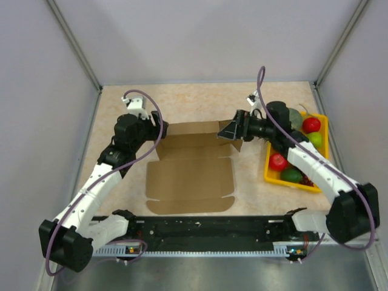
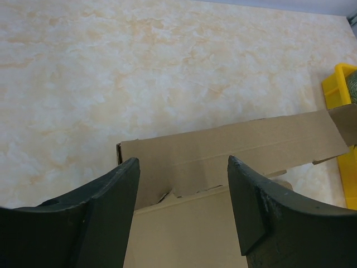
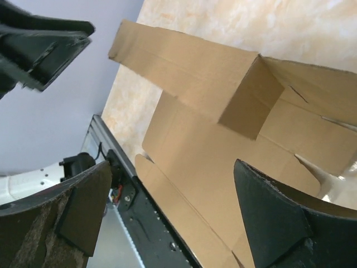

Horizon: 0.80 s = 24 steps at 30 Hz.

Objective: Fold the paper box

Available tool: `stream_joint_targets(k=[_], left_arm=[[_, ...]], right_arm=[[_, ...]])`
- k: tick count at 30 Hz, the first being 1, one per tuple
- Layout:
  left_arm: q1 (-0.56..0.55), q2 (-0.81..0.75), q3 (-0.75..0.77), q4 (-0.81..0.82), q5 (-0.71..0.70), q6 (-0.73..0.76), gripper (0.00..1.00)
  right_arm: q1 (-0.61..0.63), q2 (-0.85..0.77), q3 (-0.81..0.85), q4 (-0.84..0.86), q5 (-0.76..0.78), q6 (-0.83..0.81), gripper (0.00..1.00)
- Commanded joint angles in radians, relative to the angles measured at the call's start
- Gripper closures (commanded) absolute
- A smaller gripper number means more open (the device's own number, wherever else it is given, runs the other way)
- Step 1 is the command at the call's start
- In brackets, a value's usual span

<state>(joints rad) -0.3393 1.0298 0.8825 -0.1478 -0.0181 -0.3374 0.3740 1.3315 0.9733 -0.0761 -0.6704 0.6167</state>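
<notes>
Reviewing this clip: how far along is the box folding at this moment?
Early stage. Done: the paper box has its far wall standing, with a side flap turned inward at its right end. In hand: nothing is gripped; the left pincer is open at the wall's left end and the right pincer is open by the right corner. Left: the near flap and the base lie flat on the table.

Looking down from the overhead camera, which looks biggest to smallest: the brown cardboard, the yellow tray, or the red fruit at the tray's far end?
1. paper box, clearly largest
2. yellow tray
3. red fruit, smallest
</notes>
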Motion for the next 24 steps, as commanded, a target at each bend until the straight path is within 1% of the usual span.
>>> stream_joint_targets(k=[1,2,3,4,5,6,7,8,9,11,12,13,14,15,16,17,20,24], left_arm=[[0.006,-0.017,0.077,-0.045,-0.045,0.064,0.31],[0.006,-0.008,0.094,-0.070,-0.072,0.081,0.31],[0.011,0.018,0.113,-0.093,-0.088,0.101,0.29],[0.017,0.032,0.148,-0.149,-0.098,0.100,0.29],[0.035,0.042,0.162,-0.166,-0.095,0.097,0.29],[0.042,0.059,0.167,-0.170,-0.085,0.097,0.28],[0.049,0.065,0.170,-0.167,-0.069,0.094,0.28],[0.065,0.075,0.173,-0.167,-0.048,0.077,0.28],[0.071,0.088,0.179,-0.171,-0.007,0.068,0.28],[0.077,0.096,0.196,-0.173,0.013,0.054,0.28],[0.075,0.098,0.197,-0.173,0.042,0.052,0.29],[0.077,0.096,0.200,-0.171,0.043,0.048,0.28],[0.079,0.096,0.199,-0.167,0.043,0.049,0.28],[0.079,0.089,0.194,-0.162,0.038,0.049,0.28],[0.079,0.088,0.187,-0.157,0.027,0.048,0.28],[0.080,0.085,0.179,-0.151,0.030,0.046,0.28],[0.083,0.085,0.142,-0.116,0.046,0.041,0.30],[0.083,0.096,0.121,-0.096,0.052,0.052,0.32]], right_arm=[[0.002,-0.245,-0.050,-0.161,0.155,-0.193,0.11],[0.022,-0.326,-0.100,-0.181,0.210,-0.210,0.11],[0.034,-0.363,-0.131,-0.200,0.230,-0.242,0.11],[0.057,-0.397,-0.165,-0.200,0.262,-0.251,0.11],[0.092,-0.455,-0.224,-0.202,0.358,-0.264,0.11],[0.158,-0.462,-0.246,-0.208,0.409,-0.291,0.16],[0.195,-0.465,-0.261,-0.209,0.458,-0.307,0.21],[0.222,-0.456,-0.287,-0.209,0.545,-0.322,0.26],[0.274,-0.418,-0.304,-0.194,0.596,-0.337,0.37],[0.301,-0.368,-0.346,-0.095,0.693,-0.337,0.55],[0.305,-0.323,-0.361,-0.044,0.713,-0.313,0.67],[0.307,-0.305,-0.375,0.049,0.736,-0.299,0.70],[0.309,-0.287,-0.407,0.114,0.802,-0.287,0.73],[0.309,-0.272,-0.421,0.157,0.854,-0.240,0.83],[0.309,-0.238,-0.427,0.229,0.894,-0.232,0.90],[0.309,-0.221,-0.447,0.275,0.940,-0.230,0.93],[0.307,-0.137,-0.447,0.404,0.983,-0.224,0.99],[0.304,-0.005,-0.424,0.522,1.029,-0.273,1.00]])
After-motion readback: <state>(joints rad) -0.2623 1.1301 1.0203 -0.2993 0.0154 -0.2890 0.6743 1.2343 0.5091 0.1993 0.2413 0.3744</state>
